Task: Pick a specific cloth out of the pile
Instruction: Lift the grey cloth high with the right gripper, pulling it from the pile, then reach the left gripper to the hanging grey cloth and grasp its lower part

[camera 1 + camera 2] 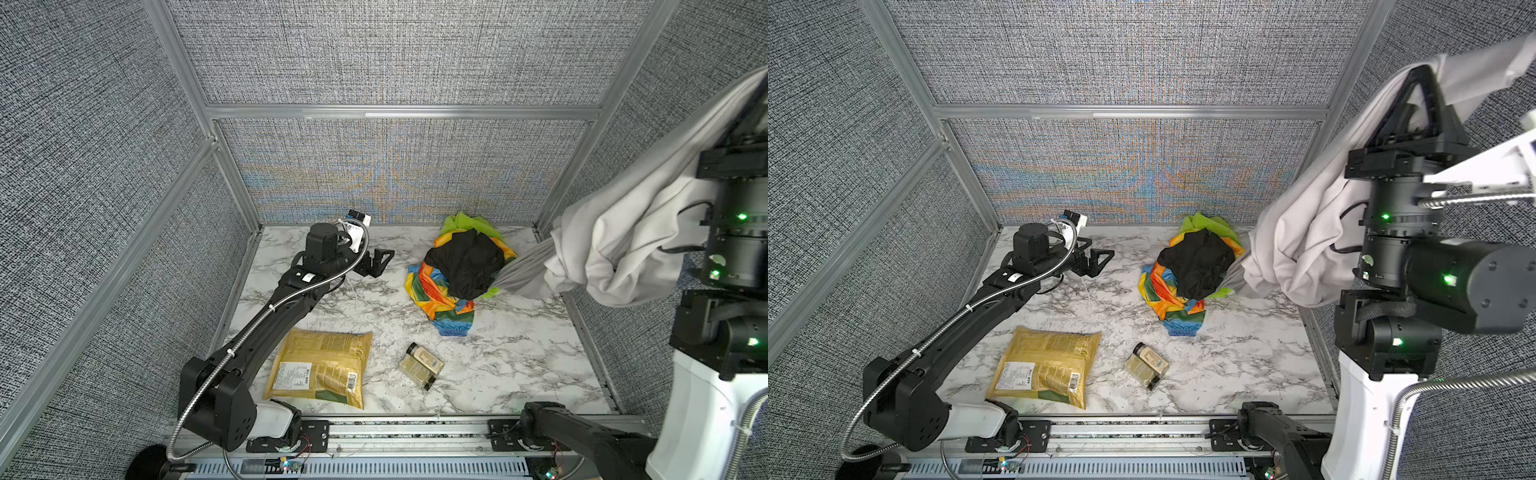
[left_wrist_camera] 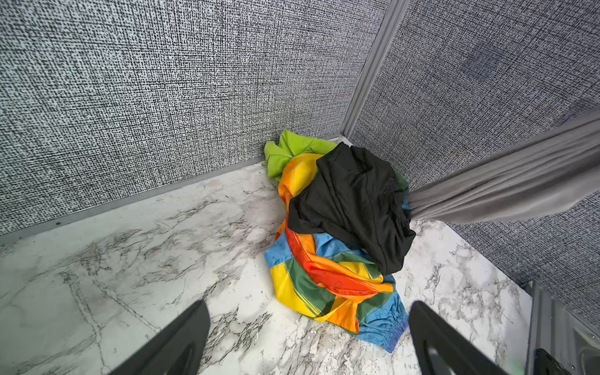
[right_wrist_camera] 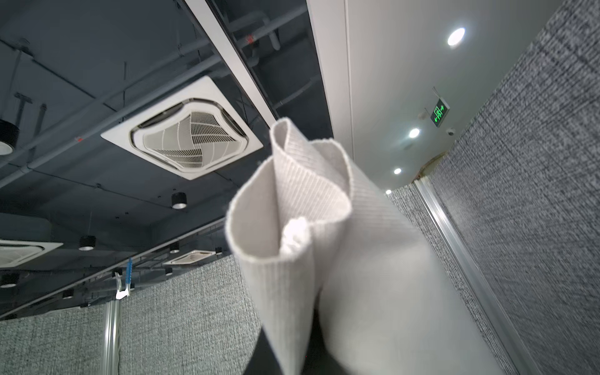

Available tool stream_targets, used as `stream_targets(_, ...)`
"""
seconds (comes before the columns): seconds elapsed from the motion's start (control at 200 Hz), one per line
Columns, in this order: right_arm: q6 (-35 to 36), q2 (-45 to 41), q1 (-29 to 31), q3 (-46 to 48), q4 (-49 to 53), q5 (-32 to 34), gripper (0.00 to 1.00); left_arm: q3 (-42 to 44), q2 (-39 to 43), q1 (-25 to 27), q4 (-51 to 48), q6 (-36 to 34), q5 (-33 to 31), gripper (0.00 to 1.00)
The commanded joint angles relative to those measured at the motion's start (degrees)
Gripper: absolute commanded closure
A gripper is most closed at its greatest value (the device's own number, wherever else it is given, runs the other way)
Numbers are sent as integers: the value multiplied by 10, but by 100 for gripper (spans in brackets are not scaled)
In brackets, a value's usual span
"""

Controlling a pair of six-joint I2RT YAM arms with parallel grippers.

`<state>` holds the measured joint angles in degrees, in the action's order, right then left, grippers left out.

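The light grey cloth is lifted high at the right, with my right gripper shut on its ribbed edge and pointing upward. Its lower end stretches taut down into the pile in the back right corner. There a black cloth lies on a rainbow-striped cloth. My left gripper hovers open over the marble table, left of the pile, holding nothing.
A yellow bag lies flat at the front left and two small spice jars lie side by side at the front middle. Fabric walls with aluminium posts close in the table. A rail runs along the front.
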<state>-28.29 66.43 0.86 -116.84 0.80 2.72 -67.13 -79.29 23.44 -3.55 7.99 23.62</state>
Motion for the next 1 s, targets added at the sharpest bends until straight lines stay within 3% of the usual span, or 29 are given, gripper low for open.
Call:
stream_targets(0.0, 4, -17, 0, 61, 40, -27, 100, 2, -1, 0, 23, 0, 8, 1)
stream_targets(0.155, -7, -79, 0, 208, 73, -67, 100, 4, -4, 0, 29, -1, 27, 2)
stream_targets(0.305, -17, -120, 0, 294, 88, -80, 100, 45, -7, 13, 115, 11, 116, 3)
stream_targets(0.55, -33, -79, 0, 185, 124, -112, 100, 49, -77, 99, 202, 30, 110, 7)
stream_targets(0.7, -44, -47, 0, 107, 136, -119, 100, 24, -143, 166, 280, 55, 62, 7)
stream_targets(0.996, -60, -29, 0, 38, 143, -86, 100, -84, -281, 278, 378, 67, 44, 7)
